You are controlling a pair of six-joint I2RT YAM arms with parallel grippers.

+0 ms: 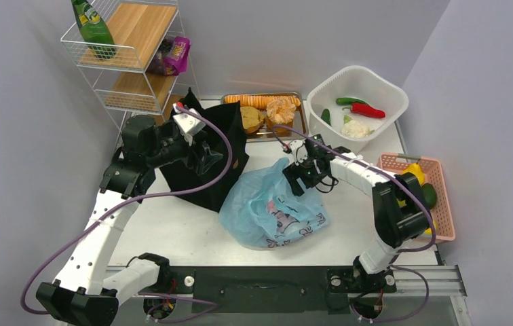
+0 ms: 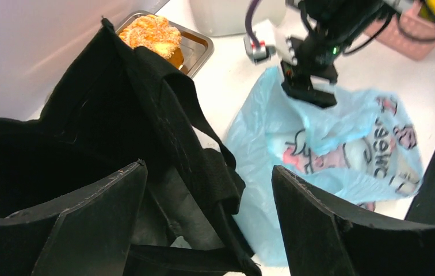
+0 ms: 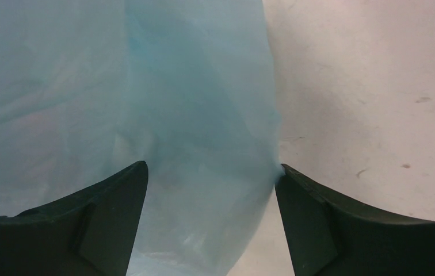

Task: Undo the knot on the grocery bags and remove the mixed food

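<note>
The black tote (image 1: 196, 173) stands left of centre, slumped open. My left gripper (image 1: 207, 157) hovers over its mouth, open, with the tote's handles (image 2: 203, 167) between its fingers (image 2: 208, 172). The pale blue plastic bag (image 1: 271, 207) lies in the middle. My right gripper (image 1: 302, 178) is at the bag's upper end, open, with a bunched fold of blue plastic (image 3: 203, 115) between its fingers (image 3: 212, 169). I cannot make out a knot. A round swirled pastry (image 1: 281, 111) sits on the metal tray, and cauliflower (image 1: 355, 128) lies in the white tub.
A wire shelf (image 1: 121, 61) at the back left holds a green bottle (image 1: 93, 26) and purple snack packets (image 1: 172, 56). The metal tray (image 1: 262, 134) also holds a long row of orange rounds. A pink basket (image 1: 444, 204) on the right holds a lemon (image 1: 413, 171) and an avocado (image 1: 429, 195).
</note>
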